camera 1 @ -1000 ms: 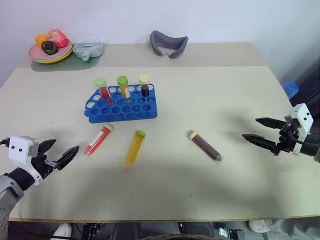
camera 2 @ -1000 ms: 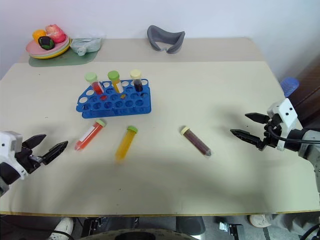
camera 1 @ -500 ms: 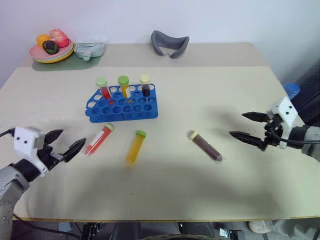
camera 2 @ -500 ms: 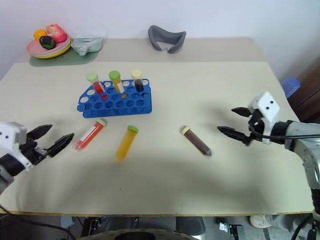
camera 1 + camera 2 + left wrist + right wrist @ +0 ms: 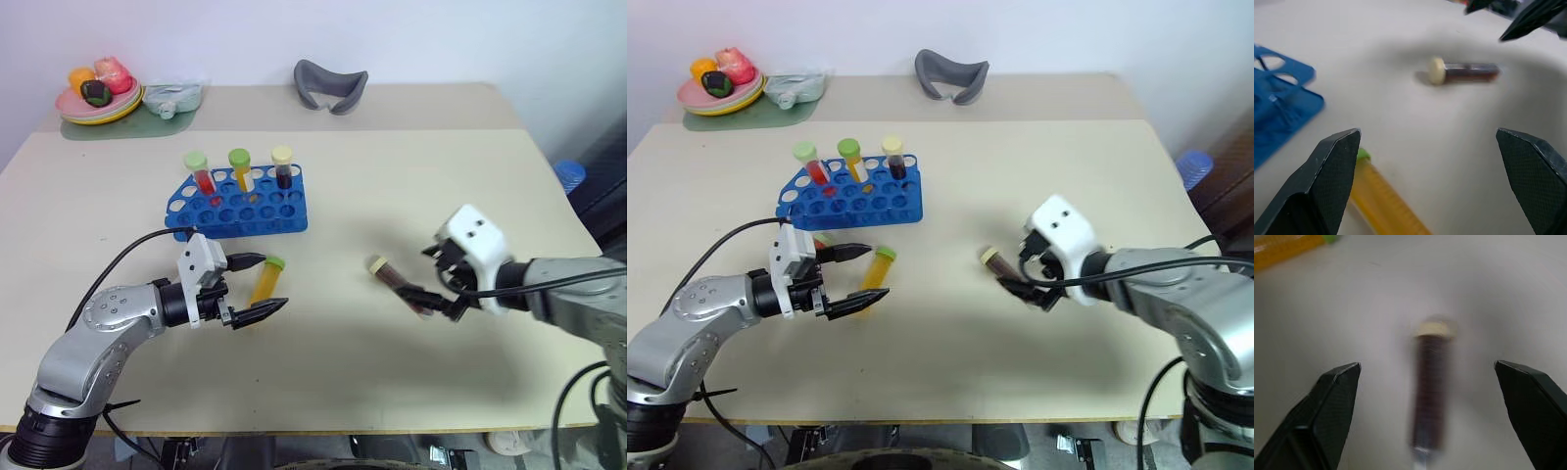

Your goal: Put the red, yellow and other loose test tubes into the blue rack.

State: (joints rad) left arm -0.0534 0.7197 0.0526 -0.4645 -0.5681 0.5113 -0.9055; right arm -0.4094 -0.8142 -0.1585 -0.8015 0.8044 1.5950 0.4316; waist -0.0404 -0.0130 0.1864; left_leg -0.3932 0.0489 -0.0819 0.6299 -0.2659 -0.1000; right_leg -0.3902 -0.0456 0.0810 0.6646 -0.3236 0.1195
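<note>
We are seeing three capped tubes standing in the blue plastic rack (image 5: 238,201) near the tabletop's far-left part, while the yellow-liquid tube (image 5: 265,281), the dark-brown tube (image 5: 397,281) and a red one partly hidden behind the left arm are lying loose toward the near edge, with the left gripper (image 5: 251,285) and right gripper (image 5: 1025,275) both spread wide and grasping nothing.

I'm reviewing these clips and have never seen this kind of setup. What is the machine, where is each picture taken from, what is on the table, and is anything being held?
It is a humanoid robot with two arms. Two pictures come from its head camera; two come from cameras on its wrists, looking along each tool's black fingers. On the table stands a blue rack with three tubes upright. Loose tubes lie nearby: a yellow tube by the open left tool, and a dark tube under the open right tool. A plate of fruit and a grey object sit at the far edge. Nothing is held.
</note>
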